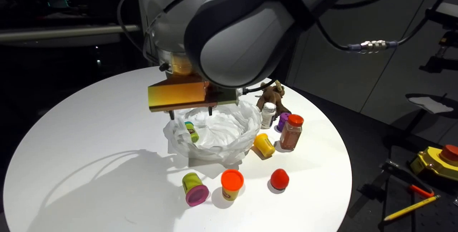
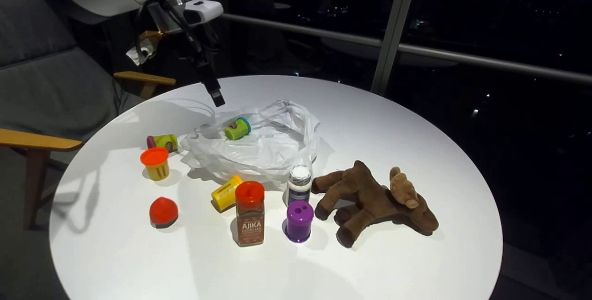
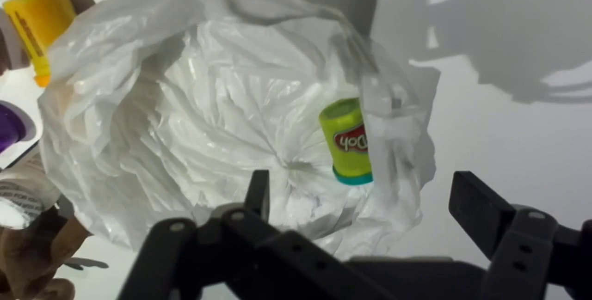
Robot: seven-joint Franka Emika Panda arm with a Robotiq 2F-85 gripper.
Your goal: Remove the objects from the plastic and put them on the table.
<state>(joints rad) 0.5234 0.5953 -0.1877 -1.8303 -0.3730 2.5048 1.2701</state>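
The gripper (image 3: pixel 363 193) has its jaws wide apart and holds nothing, near the plastic bag (image 3: pixel 222 106). Inside, one green tub (image 3: pixel 348 143) seems left, by the bag's right rim (image 3: pixel 393 143) in the wrist view, its long axis pointing the teal lid (image 3: pixel 354 178) toward the gripper; the brown animal (image 2: pixel 365 198) and others are already on the table (image 2: pixel 393 267)

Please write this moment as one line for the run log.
pincer: open, nothing held; plastic bag: teal-lidded green tub inside; white table: plush moose, red-capped bottle, yellow tub, others; task: not yet finished
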